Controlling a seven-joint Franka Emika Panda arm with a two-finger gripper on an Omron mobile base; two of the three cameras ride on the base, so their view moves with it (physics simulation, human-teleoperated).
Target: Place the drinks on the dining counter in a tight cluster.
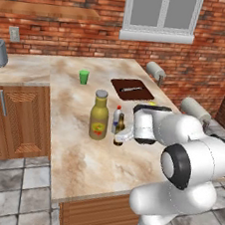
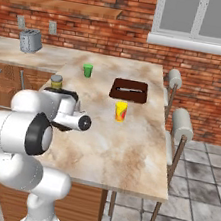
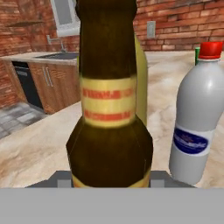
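So the brown glass bottle [image 3: 109, 100] was right up against the hand cam: dark brown, slim neck, a yellowish band label with faded red lettering, wider body below with another yellow strip near the bottom. From the left base cam I could see it standing upright on the dining counter [image 1: 79, 150], and the gripper [image 1: 123, 134] was clamped shut on it low down.

Just beside it stood the small white bottle [image 3: 197, 118], red cap and a blue oval label on a white band. The big olive-yellow bottle [image 1: 99, 116], with its grey cap and a red-and-yellow label on the belly, stood just left of those two in the left base view. In the hand cam only a sliver of its yellow side peeked out from behind the brown one. All three were bunched close together near the middle of the beige marble top.

Count from my end: three bottles, one green cup [image 2: 88, 70] further back on the counter, one yellow cup [image 2: 120, 111] with a red pattern, one dark cutting board [image 2: 130, 91] with a knife [image 2: 130, 90] on it, two stools [image 2: 181, 125] along the far side, one toaster [image 2: 30, 40] on the other counter.
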